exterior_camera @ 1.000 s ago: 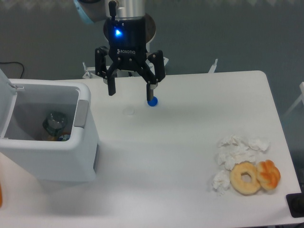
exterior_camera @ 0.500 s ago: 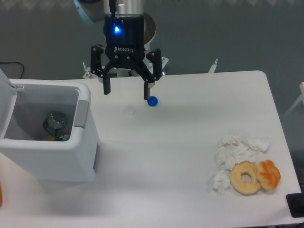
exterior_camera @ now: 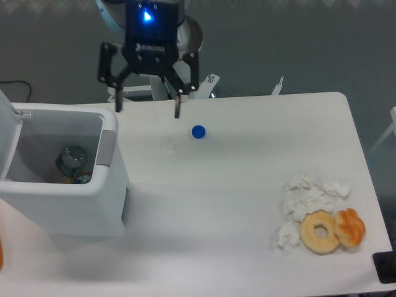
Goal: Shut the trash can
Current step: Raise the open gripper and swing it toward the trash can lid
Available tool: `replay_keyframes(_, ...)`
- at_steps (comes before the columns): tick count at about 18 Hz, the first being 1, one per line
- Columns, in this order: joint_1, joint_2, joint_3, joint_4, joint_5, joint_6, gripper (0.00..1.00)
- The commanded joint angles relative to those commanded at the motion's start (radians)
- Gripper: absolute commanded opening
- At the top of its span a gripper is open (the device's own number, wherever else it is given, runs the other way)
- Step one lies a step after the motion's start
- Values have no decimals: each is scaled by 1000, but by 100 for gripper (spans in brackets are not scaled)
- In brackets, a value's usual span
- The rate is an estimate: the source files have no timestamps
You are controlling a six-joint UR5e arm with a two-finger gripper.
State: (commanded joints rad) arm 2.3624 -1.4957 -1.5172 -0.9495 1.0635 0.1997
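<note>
Trash can point(exterior_camera: 59, 179) sits at the left edge of the white counter point(exterior_camera: 235, 185), white and boxy with rounded corners, the largest thing in view. Its lid point(exterior_camera: 7, 133) stands raised on the far left side, partly cut off by the frame, so the top is open. Inside, a dark round object and some small colored bits lie at the bottom; what they are is not clear. A grey tab point(exterior_camera: 106, 147) sits on the inner right wall of the opening.

Above the back edge of the counter, just right of the bin's back corner, hangs the black gripper point(exterior_camera: 147, 110), a blue light glowing on its body. Its fingers point(exterior_camera: 177, 110) are spread wide apart, pointing down, with nothing between them. They touch neither the bin nor anything else.

On the counter, a little to the right of the fingers, lies a small blue bottle cap, apart from the gripper. Left of the cap is a faint round mark point(exterior_camera: 167, 145) on the surface.

Near the front right corner are crumpled white tissues point(exterior_camera: 306, 201), and touching them a pale ring-shaped doughnut point(exterior_camera: 320, 232) with an orange pastry point(exterior_camera: 350, 227) against its right side. A black object point(exterior_camera: 386, 267) shows at the very front right corner, cut off by the frame.
</note>
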Motion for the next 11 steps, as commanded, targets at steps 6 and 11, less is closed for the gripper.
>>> replay_keyframes(6, -90, 5, 3, 2, -194, -14, 100)
replay_keyframes(11, -210, -1, 14, 3, -212, -17, 100)
